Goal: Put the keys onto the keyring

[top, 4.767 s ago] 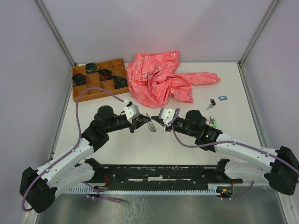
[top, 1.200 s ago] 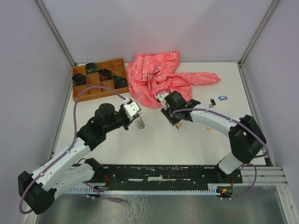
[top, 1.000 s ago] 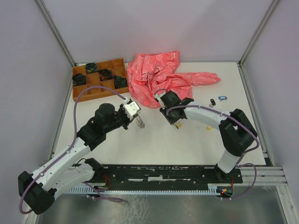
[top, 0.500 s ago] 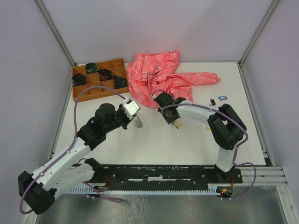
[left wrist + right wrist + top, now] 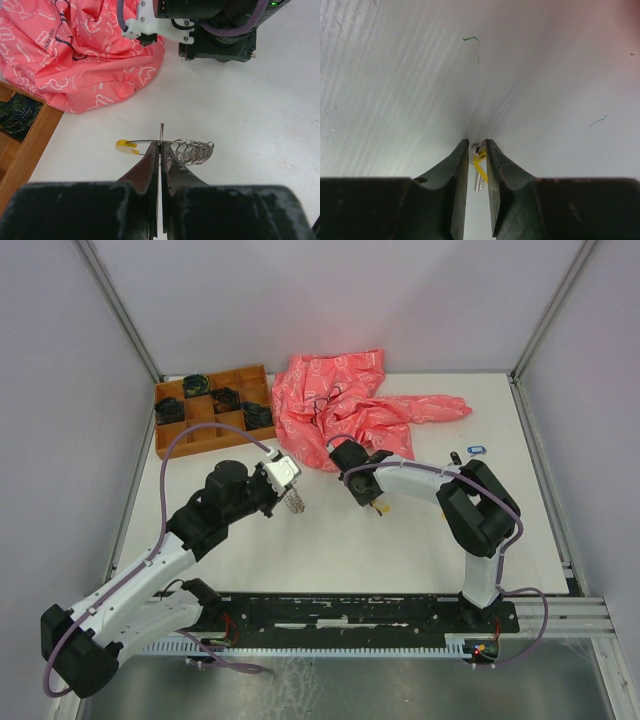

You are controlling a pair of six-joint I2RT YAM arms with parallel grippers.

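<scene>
My left gripper (image 5: 291, 502) is shut on the keyring (image 5: 192, 151), pinching its thin wire between the silvery coil and the yellow segment (image 5: 127, 146) well above the table. In the top view the keyring (image 5: 294, 504) hangs at that gripper's tip. The right gripper (image 5: 376, 503) points down at the table to the right. In the right wrist view its jaws stand narrowly apart on either side of a silver key with a yellow tag (image 5: 479, 167), whose small ring touches the right finger. Two more keys, blue-tagged (image 5: 476, 450) and black-tagged (image 5: 456, 457), lie farther right.
A crumpled pink cloth (image 5: 350, 410) lies behind both grippers, also in the left wrist view (image 5: 75, 55). A wooden compartment tray (image 5: 200, 439) with dark coiled bundles sits at the back left, its corner (image 5: 22, 150) near my left gripper. The right arm's wrist (image 5: 215, 25) faces the left gripper.
The right arm has folded inward, its elbow swinging left, while its tip stayed on the yellow-tagged key and the jaws narrowed. The left gripper edged slightly back-left with the keyring.
</scene>
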